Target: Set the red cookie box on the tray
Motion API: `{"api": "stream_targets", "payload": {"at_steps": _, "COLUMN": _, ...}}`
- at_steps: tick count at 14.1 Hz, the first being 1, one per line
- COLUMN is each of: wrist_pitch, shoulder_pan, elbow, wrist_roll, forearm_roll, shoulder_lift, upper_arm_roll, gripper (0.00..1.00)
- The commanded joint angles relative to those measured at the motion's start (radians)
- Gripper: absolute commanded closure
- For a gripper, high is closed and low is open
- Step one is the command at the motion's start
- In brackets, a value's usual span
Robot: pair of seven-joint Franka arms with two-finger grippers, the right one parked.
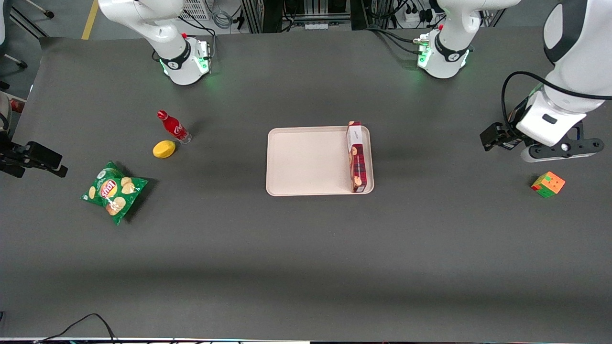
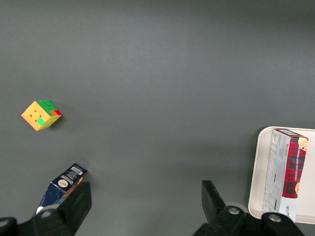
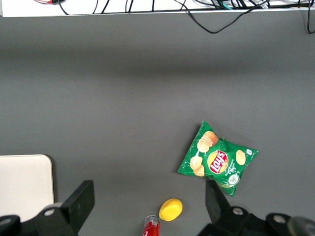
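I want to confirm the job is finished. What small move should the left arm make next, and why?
Probably none but holding away: the red cookie box already stands on the tray, along one edge, and the open, empty gripper hangs apart, off to the side of the puzzle cube.

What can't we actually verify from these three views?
- Dark blue cookie box: left wrist view only, partly covered by a gripper finger; in the front view the working arm hides it.
- Gripper: open, holding nothing, up over bare table near the cube; fingertips covered by the wrist in the front view.
- Red cookie box on the tray: small print too small.
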Motion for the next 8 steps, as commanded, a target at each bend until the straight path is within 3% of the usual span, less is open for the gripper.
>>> {"api": "stream_targets", "payload": {"at_steps": 1, "wrist_pitch": 0.003, "shoulder_pan": -0.014, "elbow": -0.003, "wrist_roll": 0.047, "forearm_roll": -0.084, "shoulder_lift": -0.003, "upper_arm_roll": 0.06, "gripper": 0.0}}
{"api": "stream_targets", "payload": {"at_steps": 8, "wrist_pitch": -0.023, "shoulder_pan": -0.016, "elbow": 0.056, "wrist_roll": 0.064, "forearm_roll": -0.074, "shoulder_lift": 0.017, "upper_arm_roll": 0.057, "gripper": 0.0}}
